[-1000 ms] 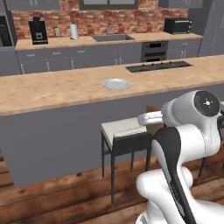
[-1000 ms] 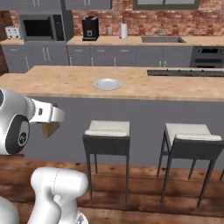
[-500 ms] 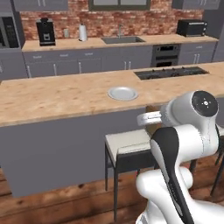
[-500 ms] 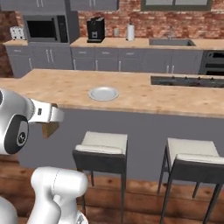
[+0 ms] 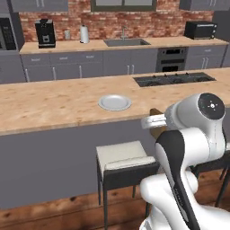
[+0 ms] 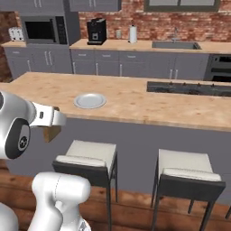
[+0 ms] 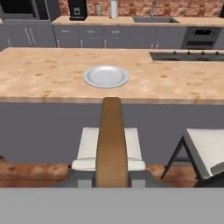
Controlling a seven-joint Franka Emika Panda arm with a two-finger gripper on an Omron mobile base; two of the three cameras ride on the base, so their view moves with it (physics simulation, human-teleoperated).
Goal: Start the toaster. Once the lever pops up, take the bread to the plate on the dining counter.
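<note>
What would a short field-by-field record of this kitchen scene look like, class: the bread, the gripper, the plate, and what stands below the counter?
bread: brown slice seen edge-on, held in the gripper, short of the counter
plate: white, round, nothing on it, on the dining counter
stools: two white-cushioned ones, one below the plate, another beside it
cooktop: dark, set into the counter
step left: carry bread to plate

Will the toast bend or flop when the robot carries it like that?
Probably not. The bread sticks straight out from the gripper, held edge-on without drooping, so it looks stiff. It is thin and likely light. Squeezed too hard it might crumble, so a soft drop onto the plate seems wise.
</note>
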